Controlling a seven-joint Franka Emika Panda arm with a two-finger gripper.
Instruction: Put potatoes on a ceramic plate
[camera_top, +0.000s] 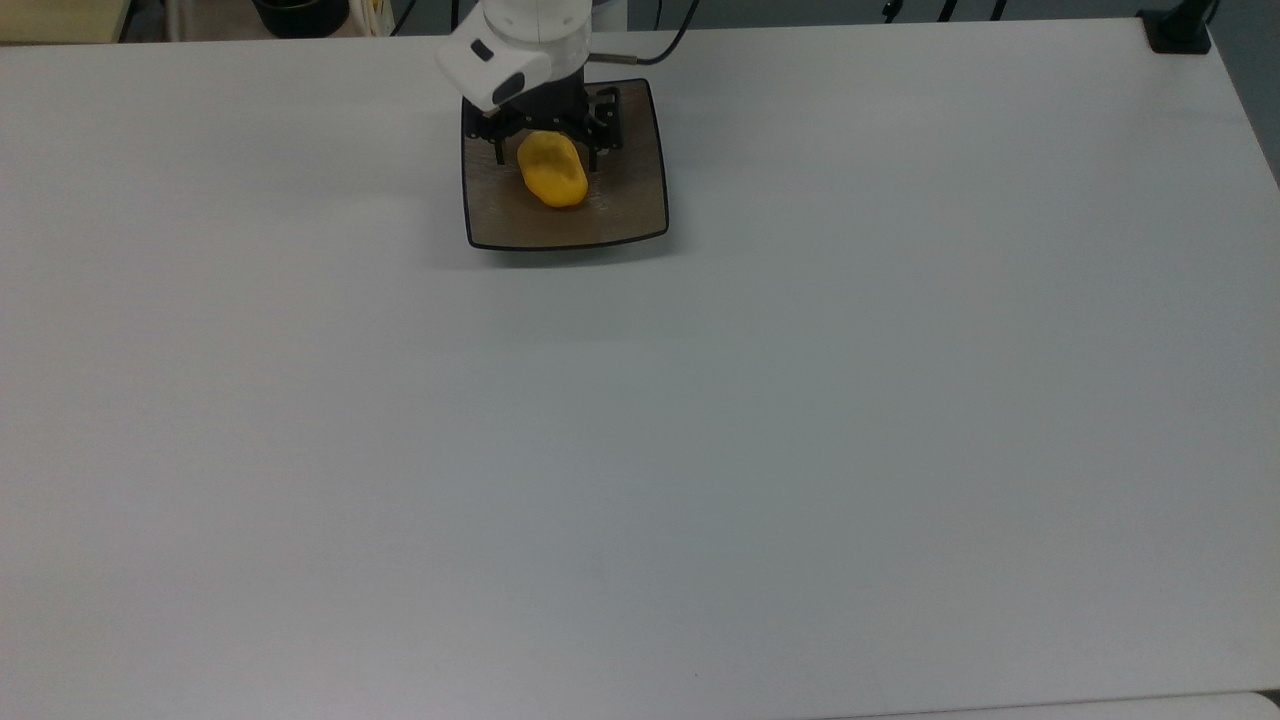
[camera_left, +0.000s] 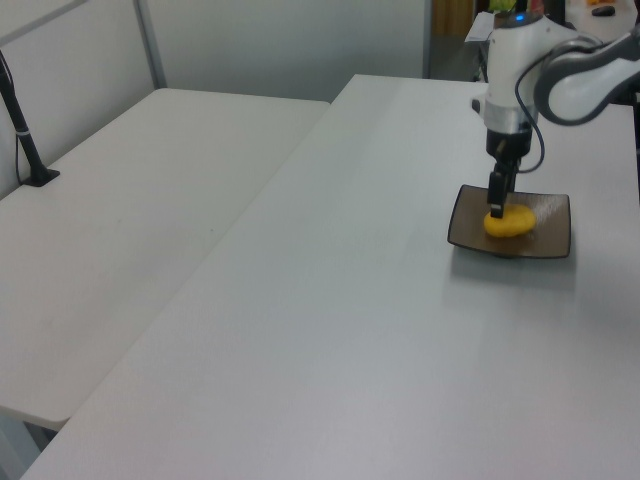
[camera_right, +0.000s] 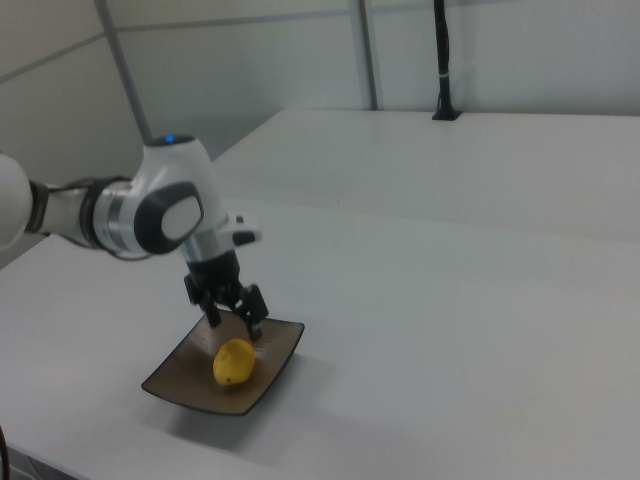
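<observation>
The yellow-orange potato (camera_top: 552, 170) lies on the square brownish ceramic plate (camera_top: 630, 205), near the plate's middle. My gripper (camera_top: 545, 152) hangs open just above it, one finger on each side, and neither finger touches it. In the right view the potato (camera_right: 234, 362) rests free on the plate (camera_right: 285, 345) with the gripper (camera_right: 234, 322) a little above it. In the left view a dark finger (camera_left: 495, 205) stands over the near end of the potato (camera_left: 512, 223) on the plate (camera_left: 553, 228).
The plate sits near the far edge of a large white table (camera_top: 640, 420). A black clamp base (camera_top: 1178, 30) stands at the top view's upper right corner. A second white table (camera_left: 120, 230) with a black pole (camera_left: 25, 140) adjoins on the left view's left.
</observation>
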